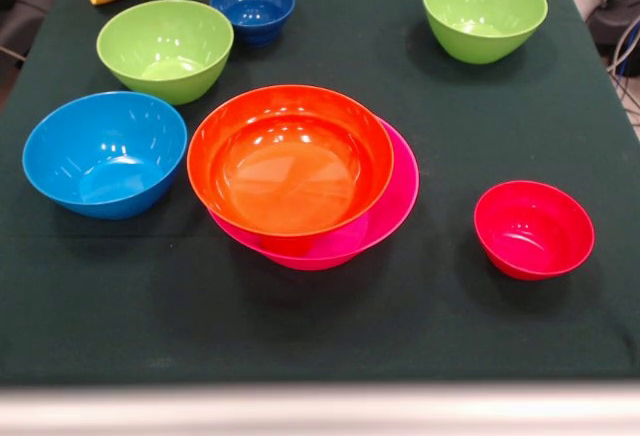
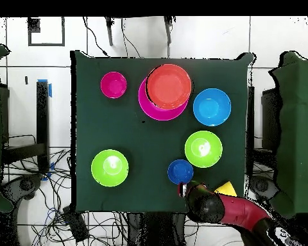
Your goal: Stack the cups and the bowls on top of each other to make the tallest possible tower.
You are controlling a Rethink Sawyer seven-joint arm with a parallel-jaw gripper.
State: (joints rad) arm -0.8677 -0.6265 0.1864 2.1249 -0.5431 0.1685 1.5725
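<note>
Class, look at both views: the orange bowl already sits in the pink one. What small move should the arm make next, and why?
Probably reach for the small dark blue bowl. The gripper hovers right beside it, and the tower so far is only the orange bowl in the pink bowl.

A dark green cloth covers the surface (image 1: 330,326), with a pale front edge (image 1: 320,411) showing below it. From overhead, the floor (image 2: 211,38) is light tile — white squares with thin seams. Black cables (image 2: 34,186) tangle around the surface's base, and dark furniture (image 2: 298,128) stands alongside.
</note>
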